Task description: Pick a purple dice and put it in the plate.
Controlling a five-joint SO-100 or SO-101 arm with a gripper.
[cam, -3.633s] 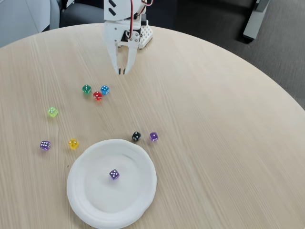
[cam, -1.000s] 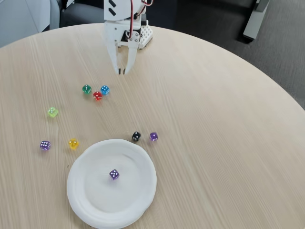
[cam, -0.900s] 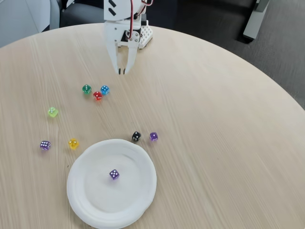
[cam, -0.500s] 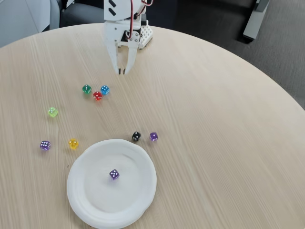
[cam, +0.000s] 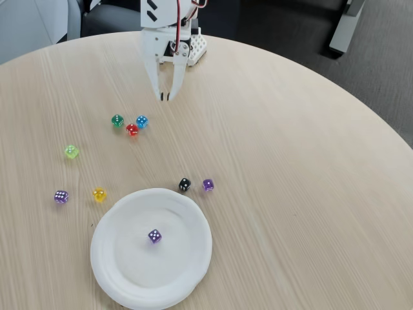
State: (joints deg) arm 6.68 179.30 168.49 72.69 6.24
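The white plate [cam: 122,271] lies at the near edge of the round wooden table in the fixed view. One purple dice [cam: 155,236] rests inside it near the middle. A second purple dice [cam: 208,185] sits on the table just beyond the plate's right rim, beside a black die [cam: 184,185]. A third purple die [cam: 60,196] lies at the far left. My white gripper [cam: 165,97] hangs at the far side of the table, tips pointing down and together, shut with nothing held, well away from every die.
Green [cam: 117,120], red [cam: 132,129] and blue [cam: 142,121] dice cluster below the gripper. A lime die [cam: 71,152] and a yellow die [cam: 99,194] lie at the left. The table's right half is bare wood; its rounded edge curves at the right.
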